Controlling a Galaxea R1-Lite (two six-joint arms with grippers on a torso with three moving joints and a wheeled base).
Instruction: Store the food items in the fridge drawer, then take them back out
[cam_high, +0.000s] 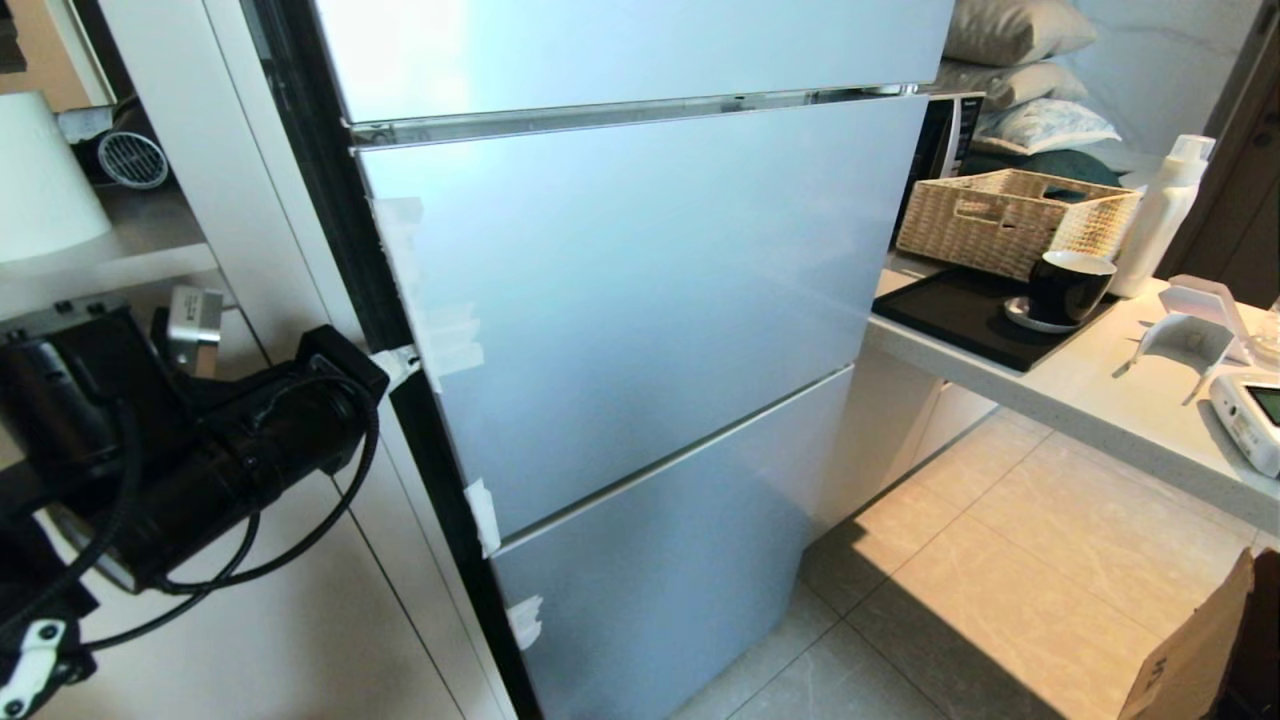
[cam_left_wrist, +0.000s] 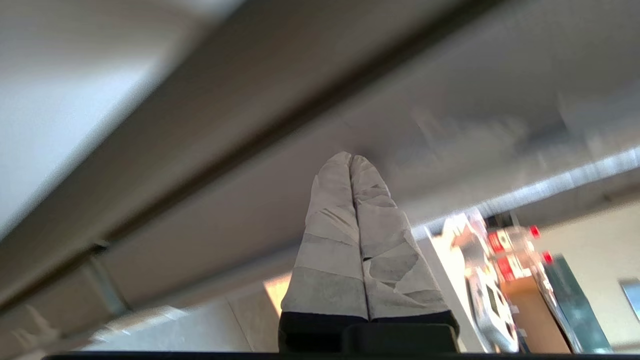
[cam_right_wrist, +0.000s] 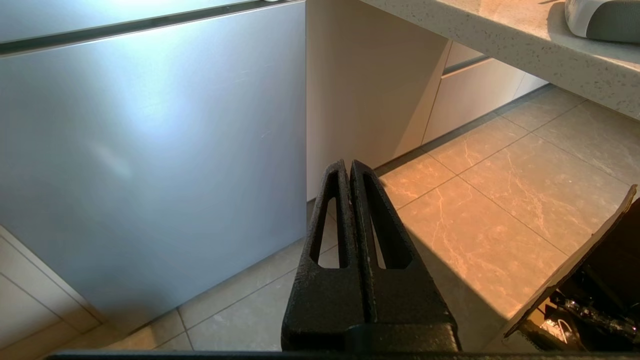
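Observation:
The fridge stands closed, with its silver middle door (cam_high: 640, 300) and lower door (cam_high: 660, 560) both shut. The fridge drawer and the food items are hidden behind them. My left gripper (cam_high: 397, 364) reaches in from the left to the black left edge of the middle door, beside strips of whitish tape. Its tape-wrapped fingers (cam_left_wrist: 330, 215) are pressed together, shut on nothing, in the left wrist view (cam_left_wrist: 351, 159). My right gripper (cam_right_wrist: 348, 167) is shut and empty. It hangs low, above the floor tiles, in front of the lower door (cam_right_wrist: 150, 150).
A white cabinet (cam_high: 300, 620) stands left of the fridge. On the right, a stone counter (cam_high: 1100, 400) carries a black tray (cam_high: 950, 310), a black cup (cam_high: 1070, 285), a wicker basket (cam_high: 1015, 215) and a white bottle (cam_high: 1165, 215). A cardboard box (cam_high: 1200, 650) sits on the floor.

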